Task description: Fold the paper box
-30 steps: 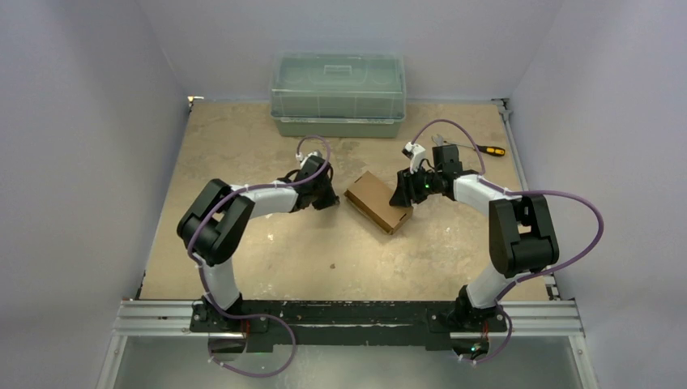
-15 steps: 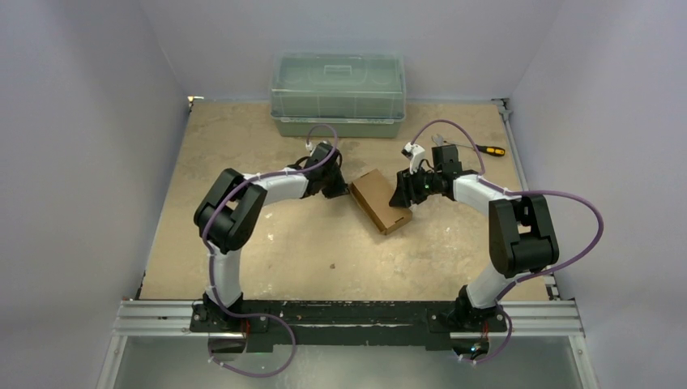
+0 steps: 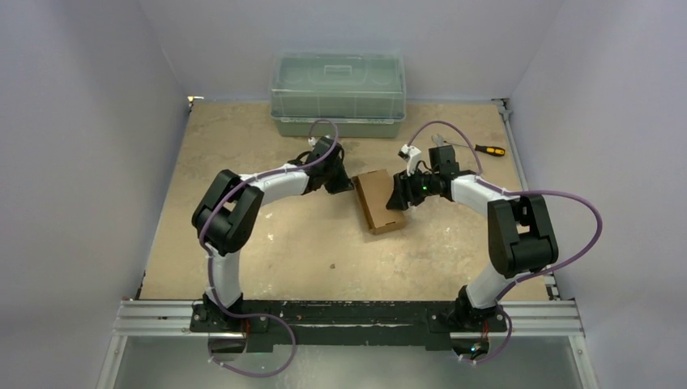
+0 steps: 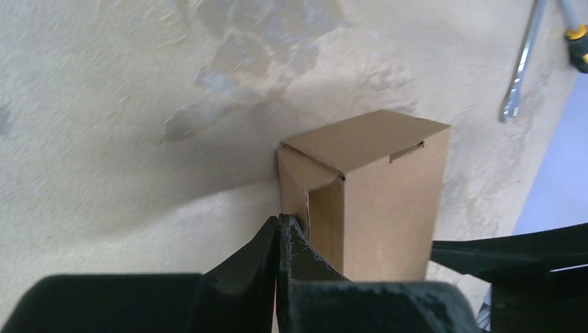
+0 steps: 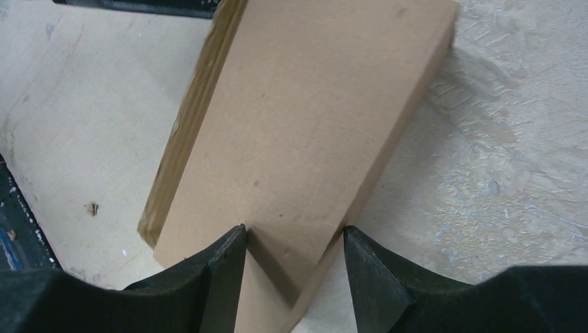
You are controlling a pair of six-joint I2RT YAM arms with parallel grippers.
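**Top external.** The paper box (image 3: pixel 379 203) lies flat near mid-table, an oblong brown carton. Its long axis runs far-to-near, canted slightly toward the right arm at the near end. It sits between the two arms. The left gripper (image 3: pixel 347 181) is at its far-left corner and the right gripper (image 3: pixel 396 197) is against its right long side, about midway along. Both are touching it or nearly so. A green lidded bin (image 3: pixel 338 94) stands well behind the box and a screwdriver (image 3: pixel 489 150) lies far right, both apart from the work.

**Left wrist.** The left gripper (image 4: pixel 279 223) has its jaws pressed together with nothing visible between them. Its tips sit right at the box (image 4: pixel 385 201), at the edge of a loose side flap where a dark gap shows the carton is still open. The end panel beyond has a tuck slit and looks closed.

**Right wrist.** The right gripper (image 5: pixel 295 239) has its jaws standing apart, with the right long edge of the box (image 5: pixel 312 118) between them. One fingertip lies over the broad top face and the other sits just beside the long edge. I cannot tell whether the pads actually pinch.

**Judgement.** The open flap faces the left arm, which is the nearer. Pushing it shut would go across the box's short axis toward the right gripper, which is placed to brace it.
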